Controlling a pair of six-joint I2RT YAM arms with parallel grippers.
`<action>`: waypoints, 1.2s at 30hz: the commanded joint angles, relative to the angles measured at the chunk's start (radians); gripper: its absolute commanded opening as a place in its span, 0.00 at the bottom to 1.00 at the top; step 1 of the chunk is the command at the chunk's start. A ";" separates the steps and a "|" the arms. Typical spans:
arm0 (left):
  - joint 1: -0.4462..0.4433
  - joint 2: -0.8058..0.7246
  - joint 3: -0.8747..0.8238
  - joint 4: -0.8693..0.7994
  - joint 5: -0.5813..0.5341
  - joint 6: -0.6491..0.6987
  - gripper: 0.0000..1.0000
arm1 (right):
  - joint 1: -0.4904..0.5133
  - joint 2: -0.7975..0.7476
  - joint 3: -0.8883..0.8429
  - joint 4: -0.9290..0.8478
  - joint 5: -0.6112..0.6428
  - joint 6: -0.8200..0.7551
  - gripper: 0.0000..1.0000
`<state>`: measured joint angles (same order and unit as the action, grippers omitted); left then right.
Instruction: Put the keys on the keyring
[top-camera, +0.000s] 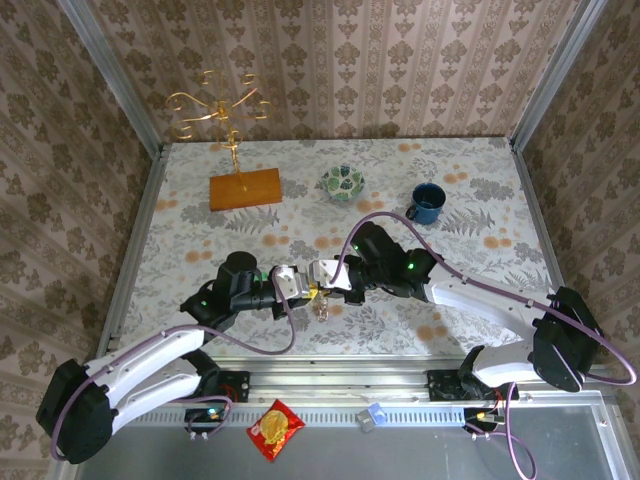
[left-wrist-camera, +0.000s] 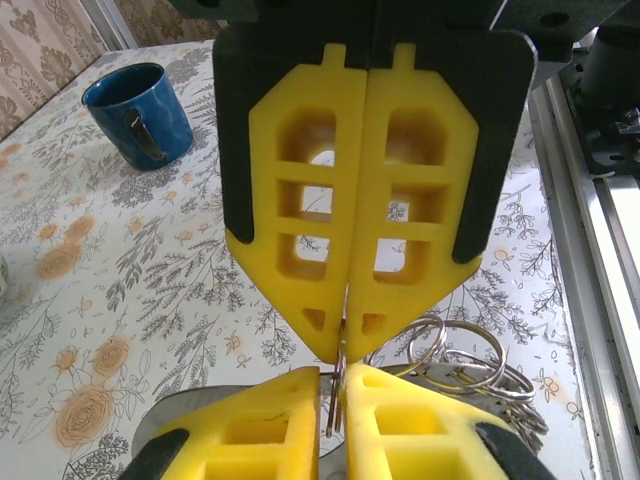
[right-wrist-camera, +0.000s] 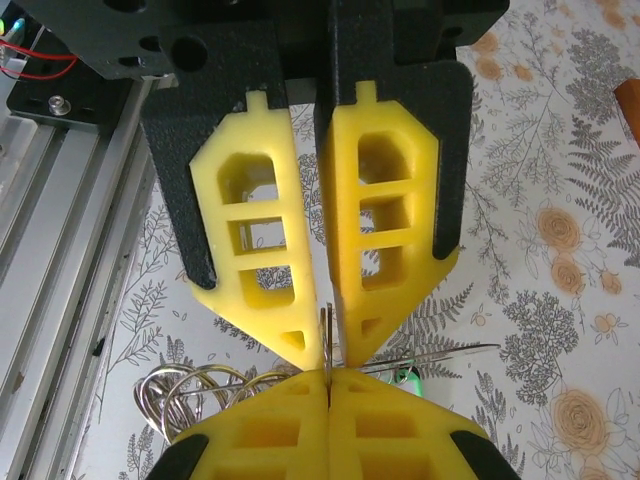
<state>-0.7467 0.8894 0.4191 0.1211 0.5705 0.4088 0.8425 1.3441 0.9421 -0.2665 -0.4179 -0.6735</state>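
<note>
Yellow plastic meets yellow plastic over the middle of the flowered surface: the 2 claws stand tip to tip, almost touching. The right claw is pressed fully closed. A thin strand of grey metal comes out of its tip, so I judge it is pinching the keyring, whose wire runs off sideways from the grip. The left claw is nearly closed, with a slim gap in which the same wire stands. I cannot tell whether it clamps the wire or only straddles it. 1 green-headed key sits just below that wire, right beside the tips; whether it is threaded on I cannot tell. A bunch of silver rings lies just beside the claws, on the side of the metal rail.

What worries me is how little holds it all. The wire is thin and smooth and the pads are broad. If 1 claw lets go before the other has a firm bite, the hoop could swing or slip out, and the key would drop to the surface. If both clamp while the arms pull apart or twist, the wire may bend or spring free. The tips are so close that a small sideways nudge would knock 1 against the other. The loose silver rings could also snag a pad.
</note>
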 joint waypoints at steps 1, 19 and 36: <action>-0.010 0.004 0.019 0.080 -0.005 -0.006 0.14 | 0.012 0.013 0.038 0.006 -0.064 0.021 0.00; -0.010 -0.193 0.017 -0.018 -0.197 -0.025 0.00 | -0.081 -0.209 -0.191 0.302 0.129 0.353 0.33; 0.097 -0.356 0.192 -0.393 -0.926 -0.138 0.00 | 0.049 0.019 -0.106 0.370 0.258 0.732 0.34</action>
<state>-0.6933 0.5495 0.5606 -0.1684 -0.1841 0.3286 0.8589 1.3113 0.7792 0.0483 -0.1680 0.0032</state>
